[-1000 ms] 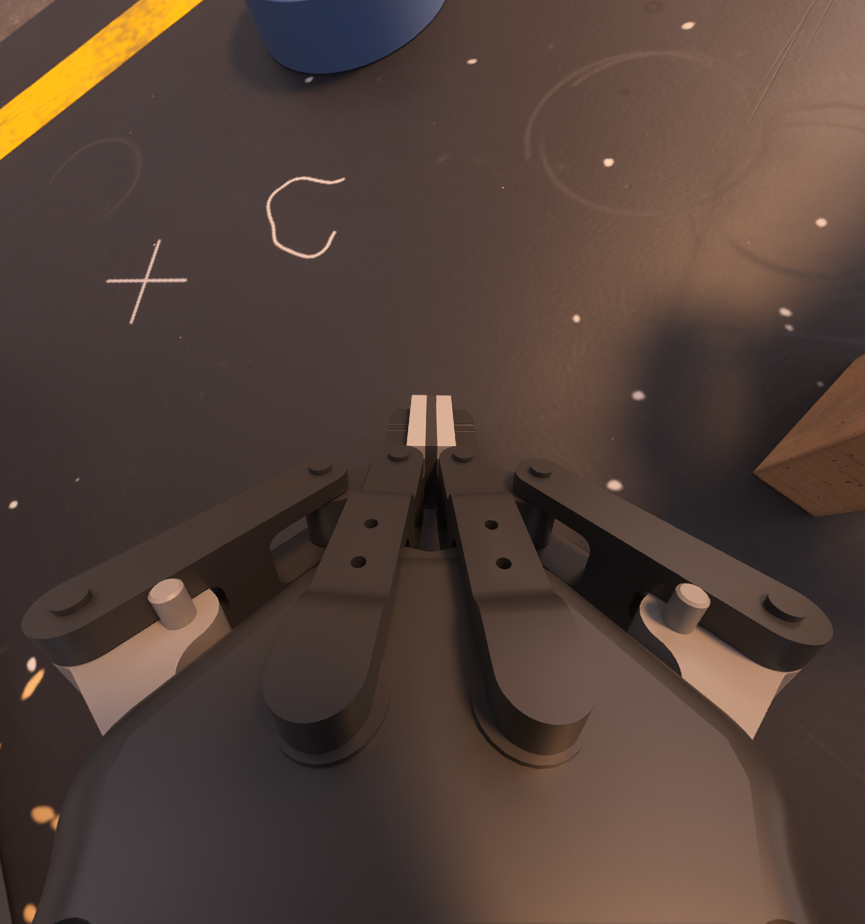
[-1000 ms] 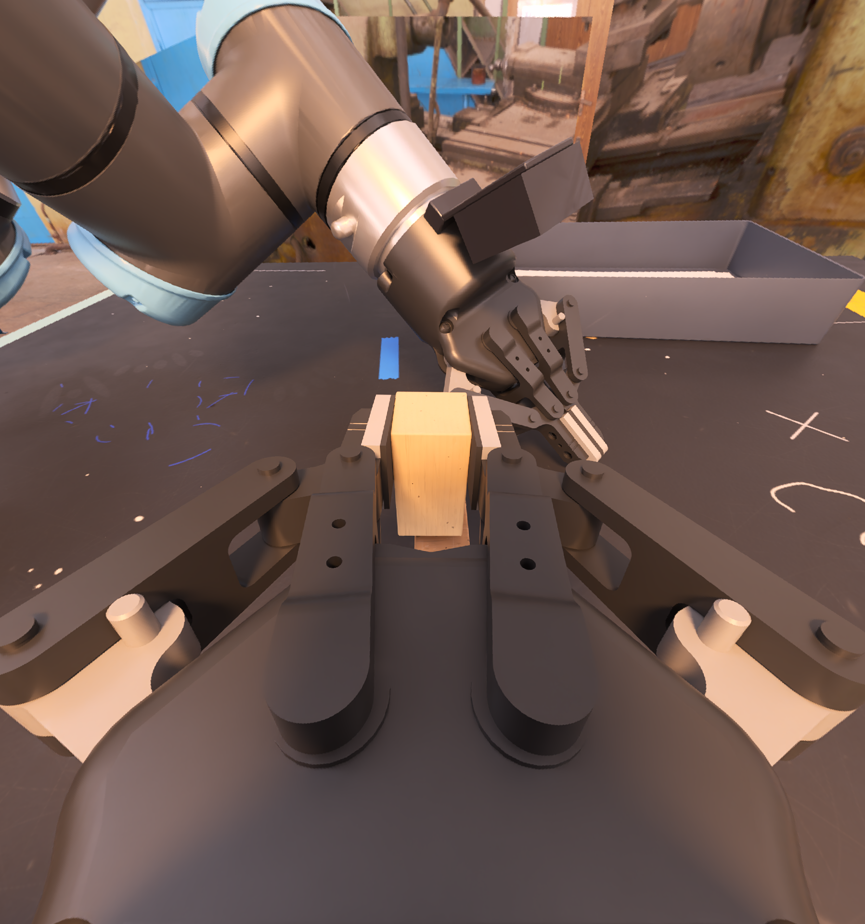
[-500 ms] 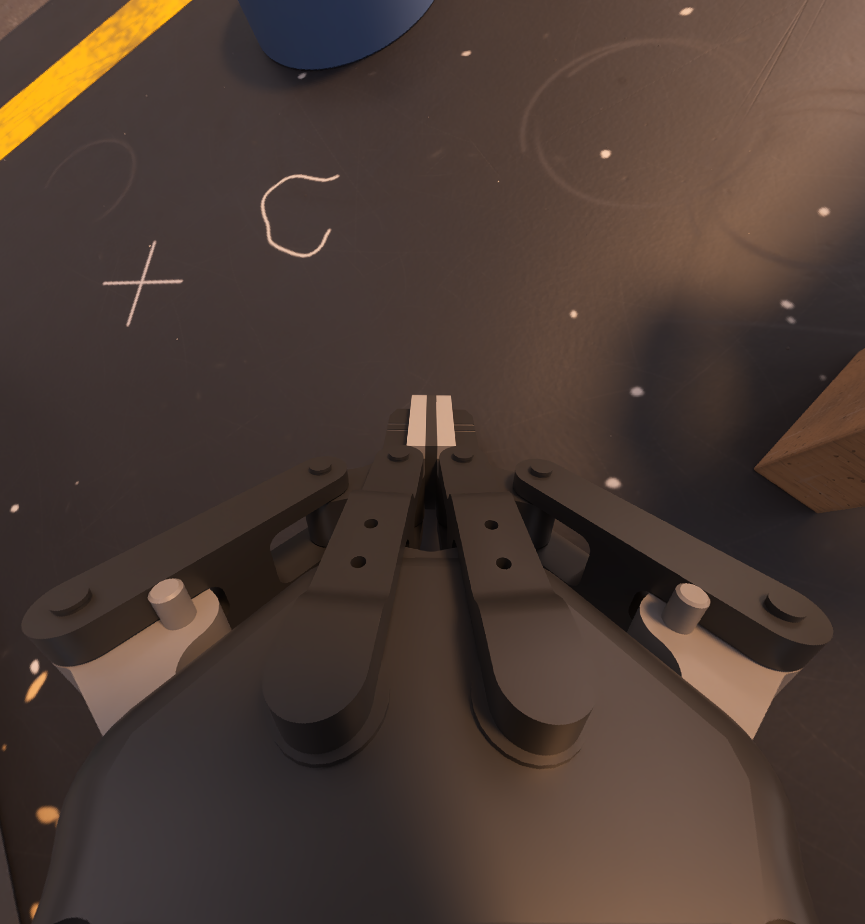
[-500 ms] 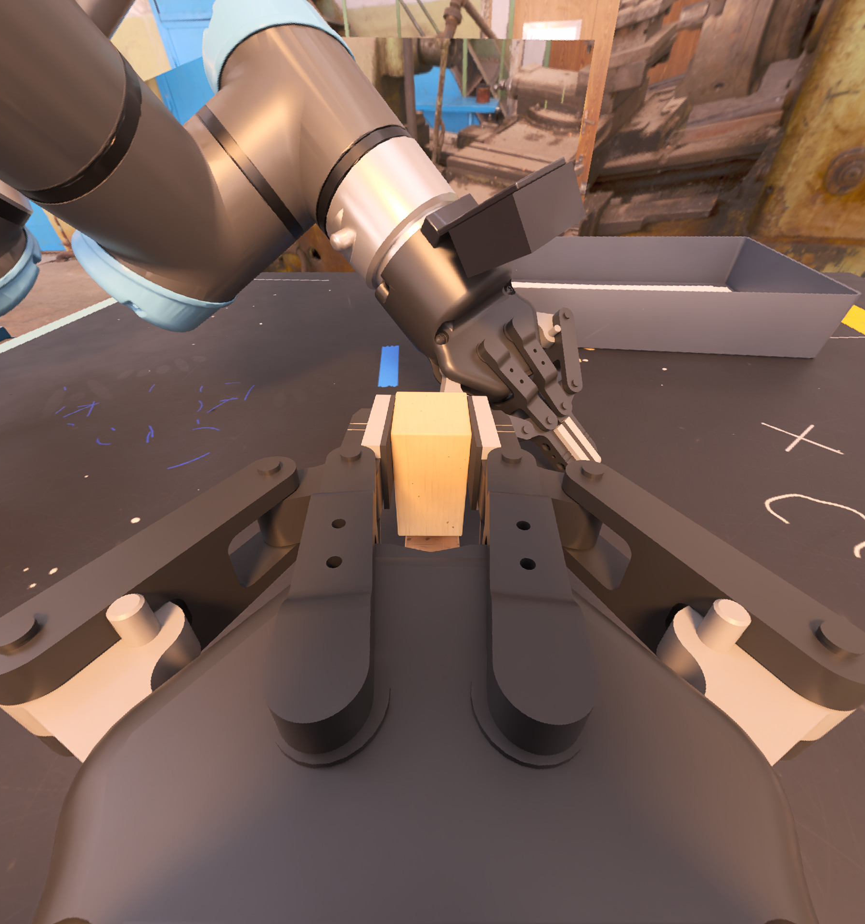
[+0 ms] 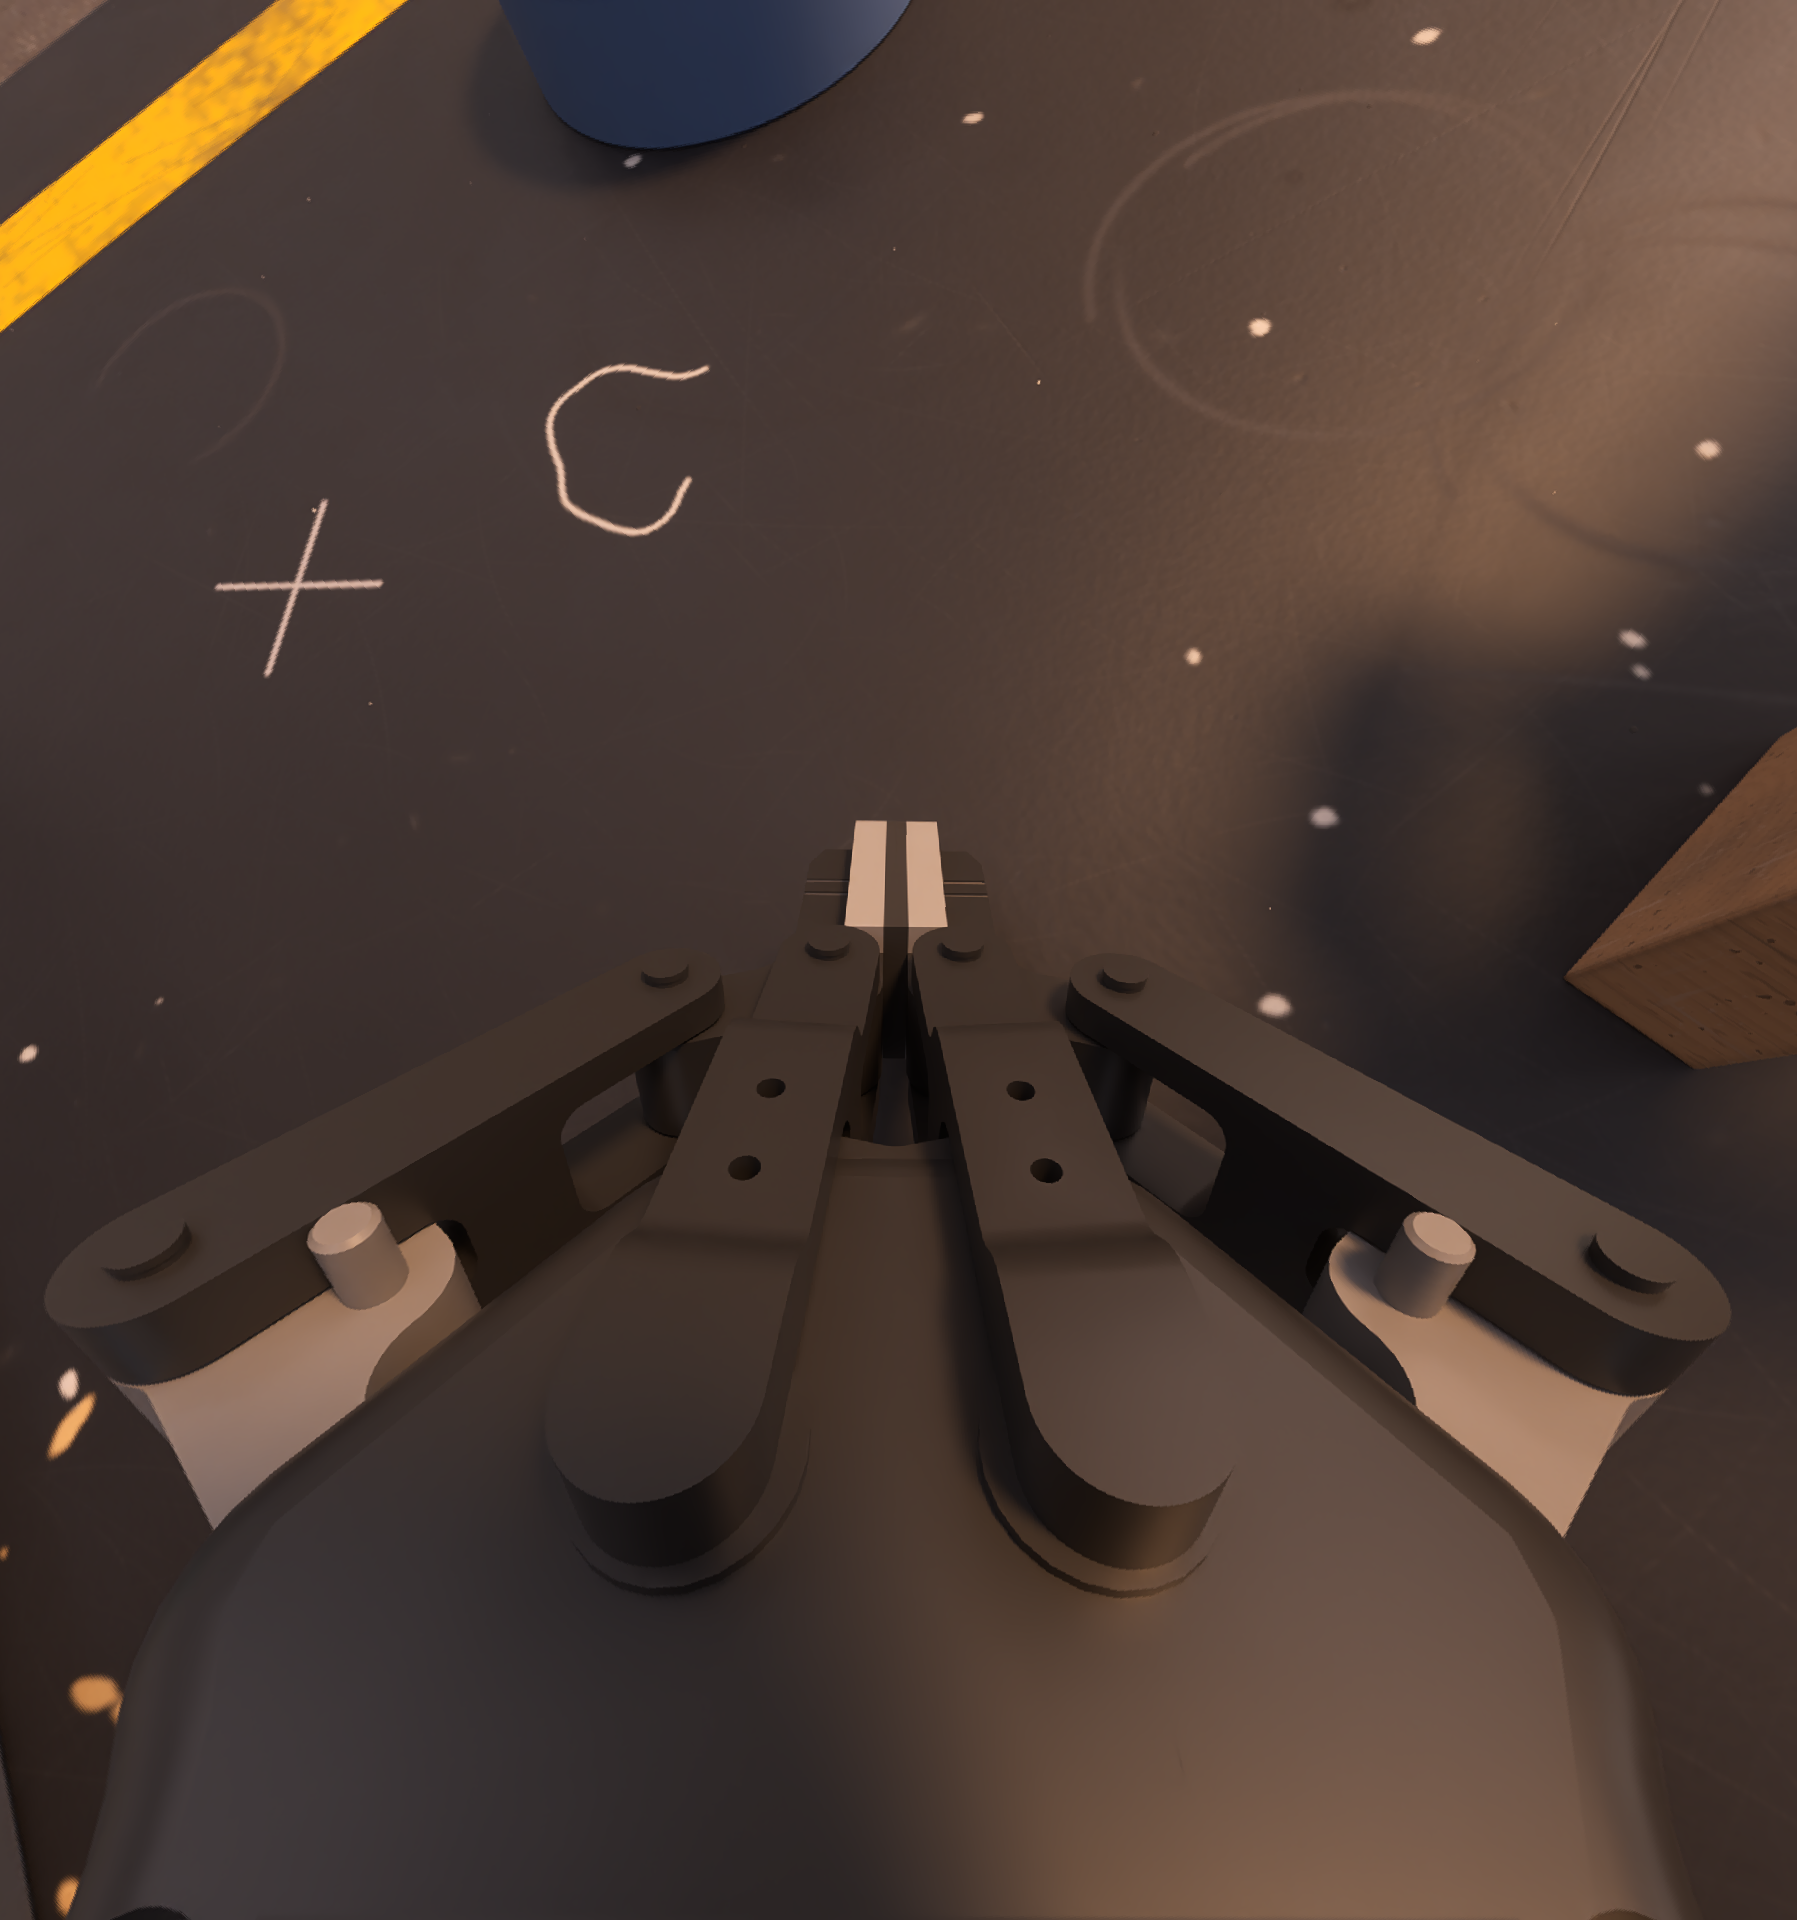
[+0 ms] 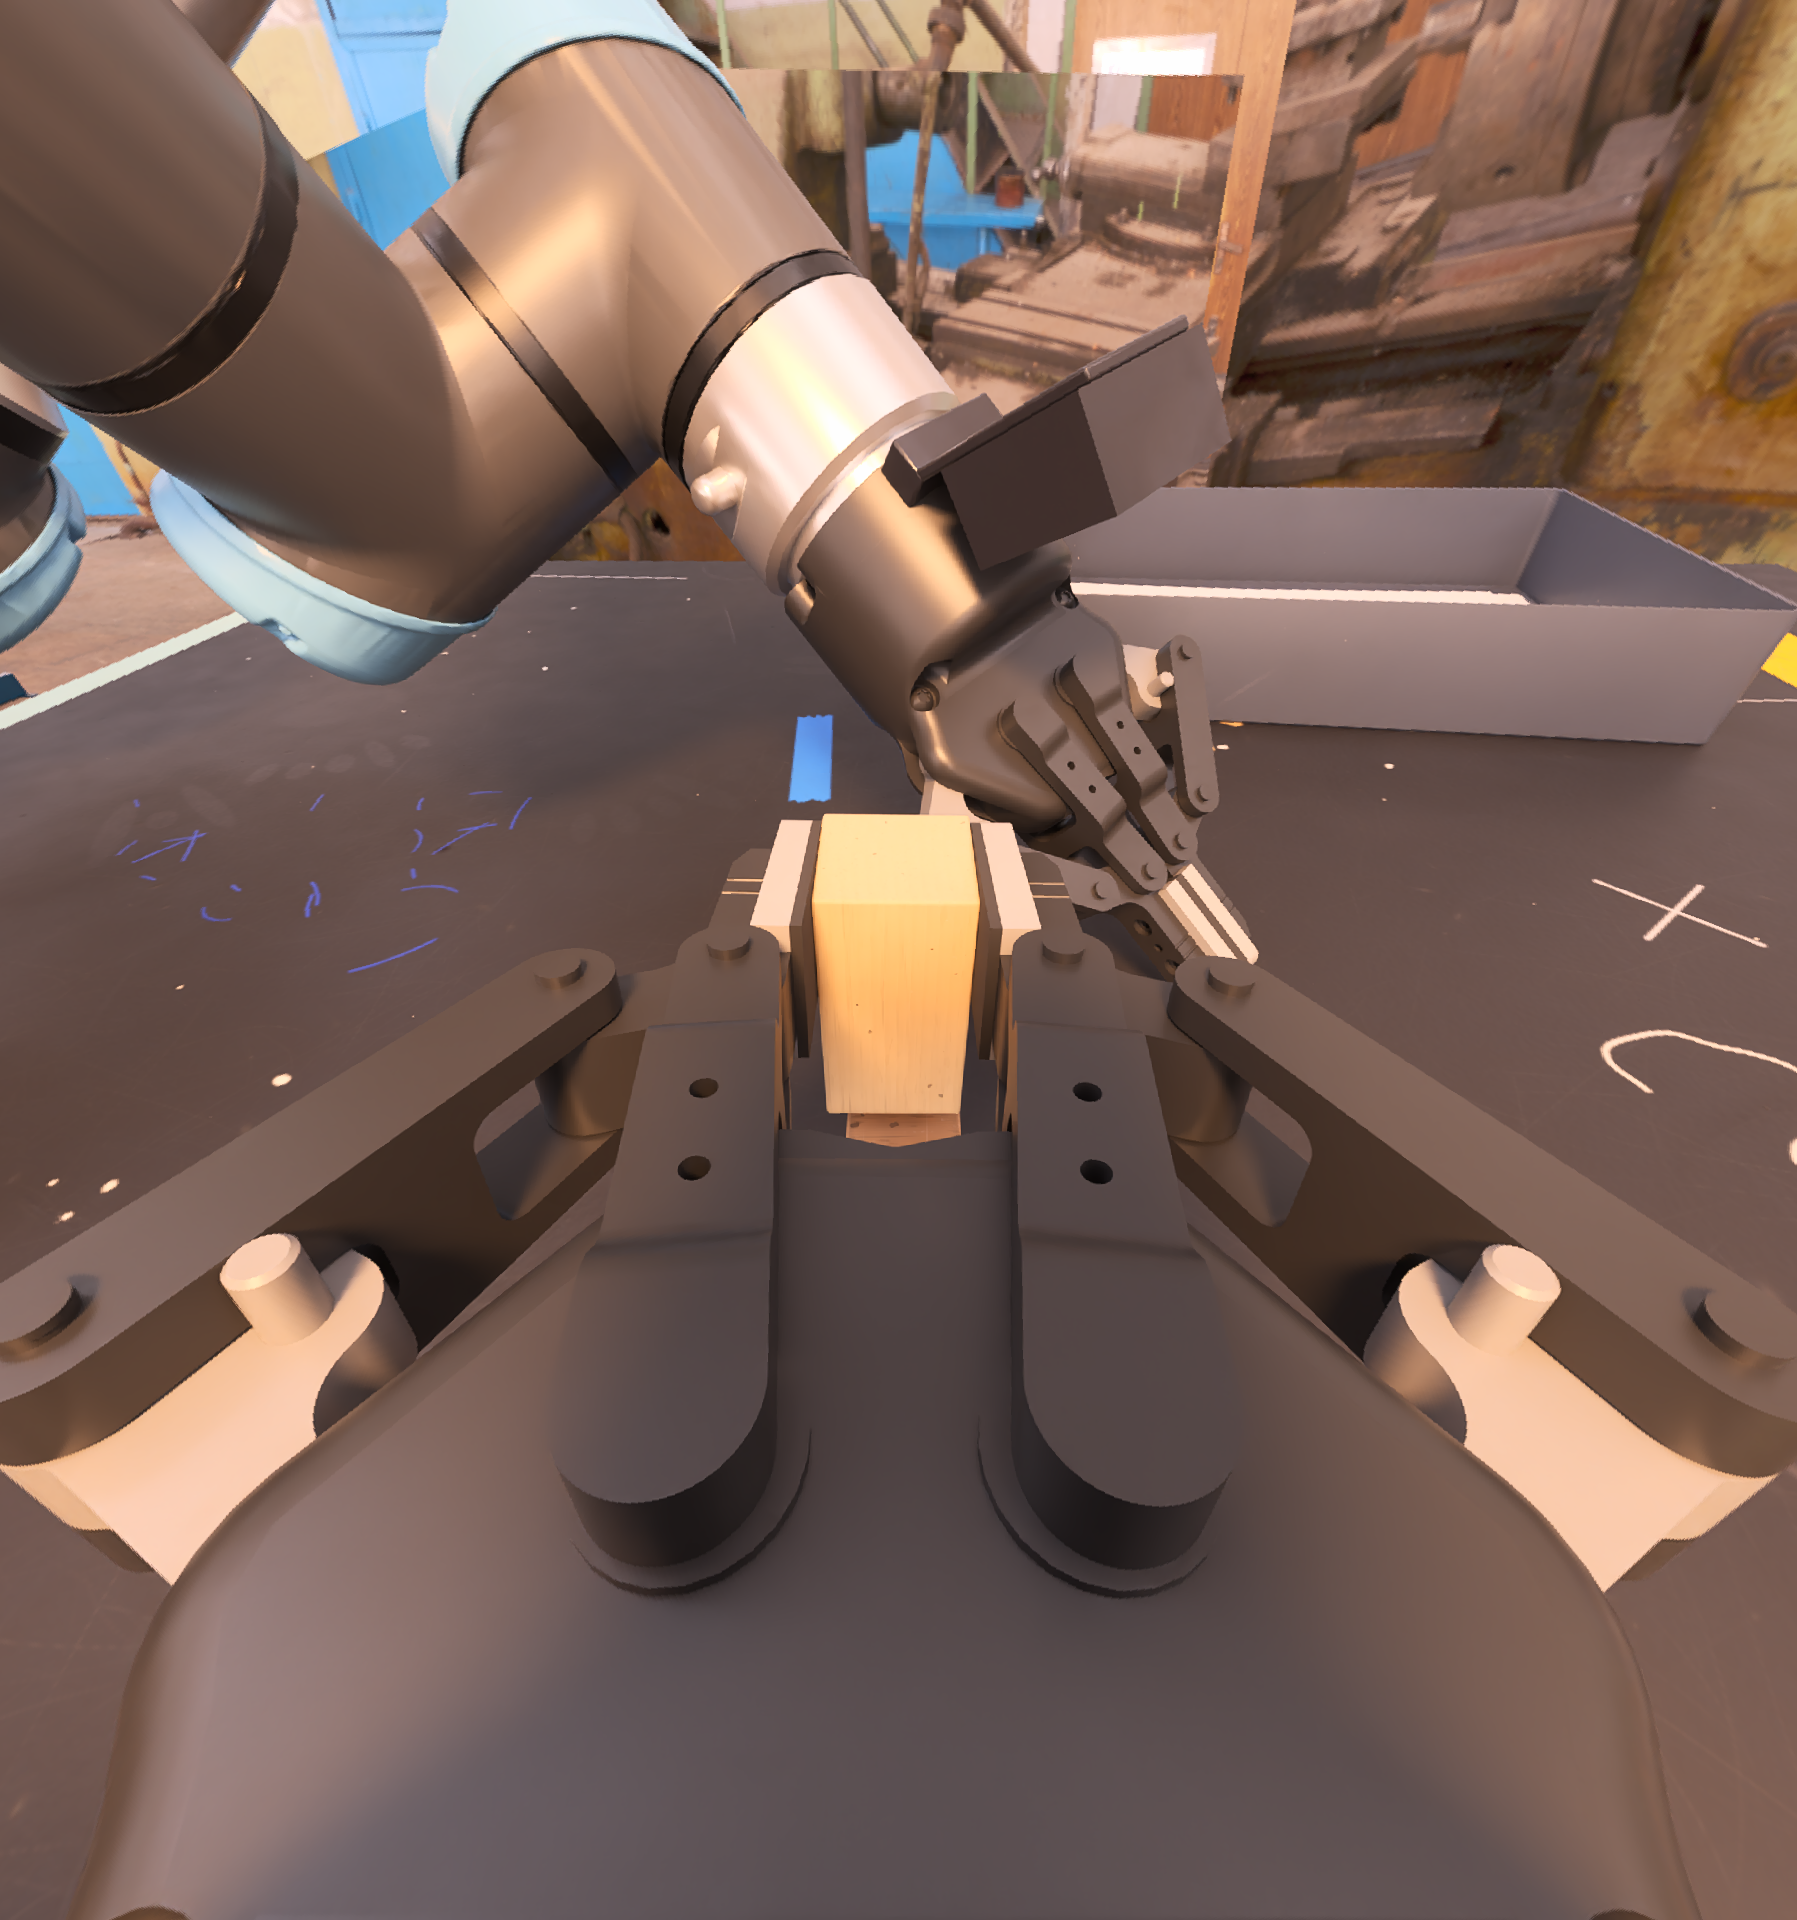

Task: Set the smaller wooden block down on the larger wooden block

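My right gripper (image 6: 894,868) is shut on the smaller, pale wooden block (image 6: 894,966), which stands upright between its pads. A sliver of the larger, darker wooden block (image 6: 899,1127) shows just beneath it; whether they touch I cannot tell. In the left wrist view the larger wooden block (image 5: 1746,914) lies on the dark table at the right edge, partly cut off. My left gripper (image 5: 894,873) is shut and empty, hovering above the table left of that block. It also shows in the right wrist view (image 6: 1211,930), close behind the held block.
A grey open bin (image 6: 1445,613) stands at the back right of the table. A blue round container (image 5: 707,62) sits at the top of the left wrist view beside a yellow stripe (image 5: 146,177). The left arm (image 6: 458,312) reaches across from the upper left.
The right gripper has tilted or lowered slightly with the smaller block; less of the larger block shows beneath it. The left gripper has drifted a little, the larger block staying at its right.
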